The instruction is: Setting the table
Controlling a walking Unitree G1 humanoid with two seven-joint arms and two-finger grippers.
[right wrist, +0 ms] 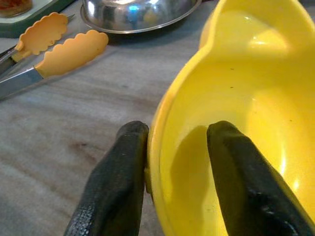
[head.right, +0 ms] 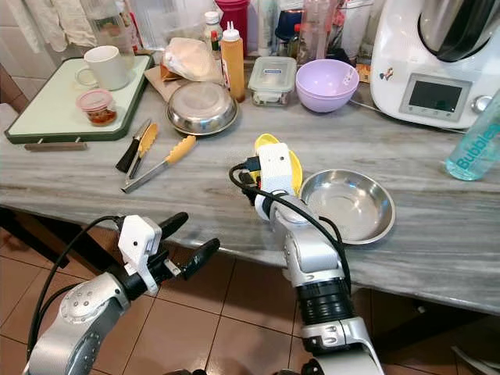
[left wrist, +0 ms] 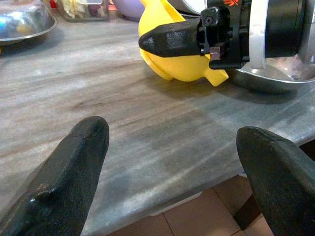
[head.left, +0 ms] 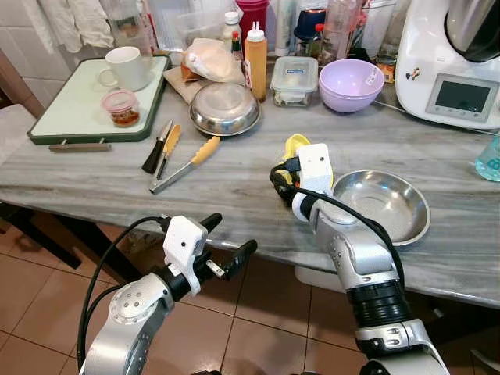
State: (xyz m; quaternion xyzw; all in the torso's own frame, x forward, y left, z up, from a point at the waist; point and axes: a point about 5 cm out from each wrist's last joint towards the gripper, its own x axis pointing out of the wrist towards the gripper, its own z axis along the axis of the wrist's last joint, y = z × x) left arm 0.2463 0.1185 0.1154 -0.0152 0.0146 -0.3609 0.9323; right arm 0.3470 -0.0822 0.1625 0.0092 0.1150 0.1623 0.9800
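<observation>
Right gripper [right wrist: 177, 162] pinches my yellow bowl [right wrist: 236, 113] by its rim, at nine o'clock from the steel dish [head.left: 383, 205]. Left gripper [head.left: 228, 238] hangs spread. Next I set the bowl down gently.

Left fingers [left wrist: 64, 182] spread wide over the counter [left wrist: 123, 113]; ahead, a black finger [left wrist: 170, 42] presses the yellow bowl [left wrist: 182, 66] beside a steel dish [left wrist: 275, 78].

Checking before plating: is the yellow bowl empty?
Empty, as far as visible: the right wrist view shows the yellow bowl's bare glossy inside, with the right claw straddling its rim.
</observation>
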